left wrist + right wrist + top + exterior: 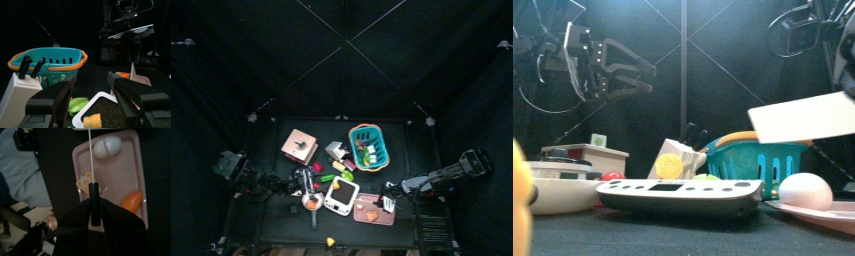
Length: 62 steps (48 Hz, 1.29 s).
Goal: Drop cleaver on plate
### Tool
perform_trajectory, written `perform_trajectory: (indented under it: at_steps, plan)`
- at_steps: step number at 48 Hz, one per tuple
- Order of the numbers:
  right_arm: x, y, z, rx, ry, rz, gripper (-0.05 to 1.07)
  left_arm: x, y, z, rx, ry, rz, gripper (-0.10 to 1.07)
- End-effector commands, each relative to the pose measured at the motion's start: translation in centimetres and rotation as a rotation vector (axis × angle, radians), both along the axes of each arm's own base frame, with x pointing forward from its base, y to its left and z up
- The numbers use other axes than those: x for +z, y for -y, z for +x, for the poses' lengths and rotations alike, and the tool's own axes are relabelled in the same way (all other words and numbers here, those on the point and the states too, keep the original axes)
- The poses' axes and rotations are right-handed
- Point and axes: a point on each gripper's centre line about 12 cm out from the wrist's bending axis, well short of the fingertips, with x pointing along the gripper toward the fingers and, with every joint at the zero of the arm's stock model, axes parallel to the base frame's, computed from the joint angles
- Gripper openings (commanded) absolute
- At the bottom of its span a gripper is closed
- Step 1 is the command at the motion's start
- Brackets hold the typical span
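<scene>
My right gripper (pixel 95 207) is shut on the black handle of the cleaver (pixel 91 158). In the right wrist view its thin whitish blade shows edge-on, hanging straight over the salmon-pink plate (pixel 130 175). From the front, the cleaver (pixel 800 121) floats flat at the right, well above the plate (pixel 823 213). A white egg (pixel 107 147) and an orange piece (pixel 131 202) lie on the plate. The left gripper (pixel 100 107) is open and holds nothing. It hangs left of the plate (pixel 374 211), over the table's middle.
The blue basket (pixel 369 147) stands at the back, right of a white knife block (pixel 20 92). A tan-pink slab (pixel 299 145) lies at the back left. A white toy cooktop with a dark flat top sits just left of the plate. The table's front edge is close by.
</scene>
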Motion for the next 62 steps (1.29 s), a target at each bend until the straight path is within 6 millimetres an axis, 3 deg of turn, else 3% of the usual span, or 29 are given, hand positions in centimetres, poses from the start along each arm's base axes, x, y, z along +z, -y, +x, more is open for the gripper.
perform_trajectory:
  at_steps: [1, 6, 25, 55, 62]
  plan:
    - [0.1, -0.3, -1.0, -0.026, -0.015, 0.077, 0.56, 0.6, -0.1, 0.0, 0.002, 0.027, -0.002, 0.90]
    - [-0.7, -0.3, -1.8, -0.040, -0.047, 0.101, 0.57, 0.6, -0.1, 0.0, 0.002, 0.024, -0.001, 0.90]
    - [-2.2, 0.7, -1.7, -0.059, -0.092, 0.047, 0.63, 0.6, -0.1, 0.0, 0.002, 0.024, -0.001, 0.90]
    - [-1.3, 3.3, -0.8, -0.106, -0.074, -0.035, 1.00, 0.6, -0.1, -0.2, 0.002, 0.025, -0.001, 0.90]
    - [-1.1, 3.4, -0.6, -0.099, -0.072, -0.046, 1.03, 0.7, -0.1, -0.2, 0.000, 0.027, -0.002, 0.90]
